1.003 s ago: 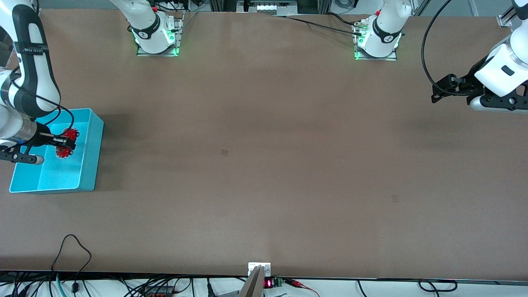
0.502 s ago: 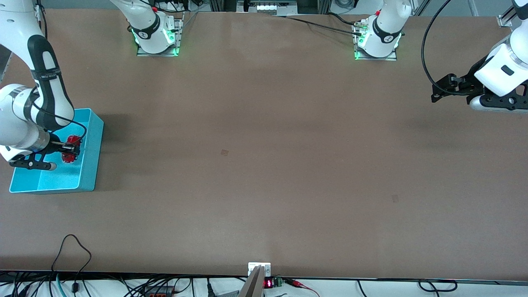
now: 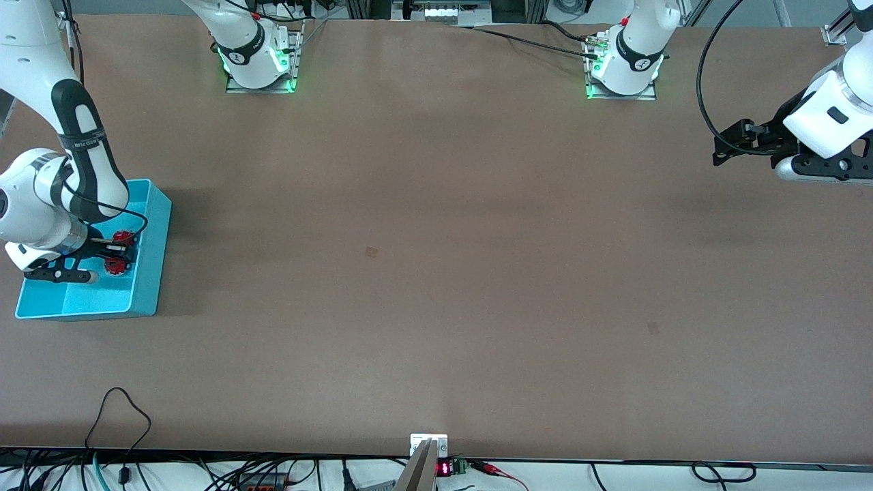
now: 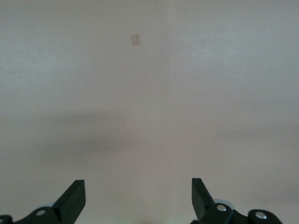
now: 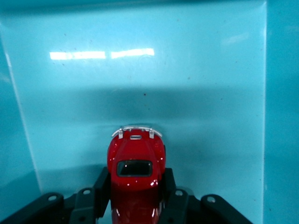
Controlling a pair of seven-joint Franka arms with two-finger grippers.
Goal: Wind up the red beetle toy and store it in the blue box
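My right gripper (image 3: 121, 251) is inside the blue box (image 3: 151, 273) at the right arm's end of the table, shut on the red beetle toy (image 3: 123, 239). In the right wrist view the glossy red car (image 5: 136, 158) sits between the two black fingers (image 5: 101, 184), tail toward the box's cyan wall (image 5: 140, 70), low over the box floor. Its wheels show beyond the fingers. My left gripper (image 3: 724, 146) waits in the air over the left arm's end of the table, open and empty; its wrist view shows the two fingertips (image 4: 74, 196) wide apart over bare table.
The two arm bases (image 3: 259, 65) stand along the table edge farthest from the front camera. Cables (image 3: 123, 409) lie at the edge nearest that camera. A small mark (image 3: 371, 251) is on the brown tabletop.
My right gripper has sunk lower into the blue box with the car, shifting toward the box wall nearest the table's middle. The left arm has barely moved.
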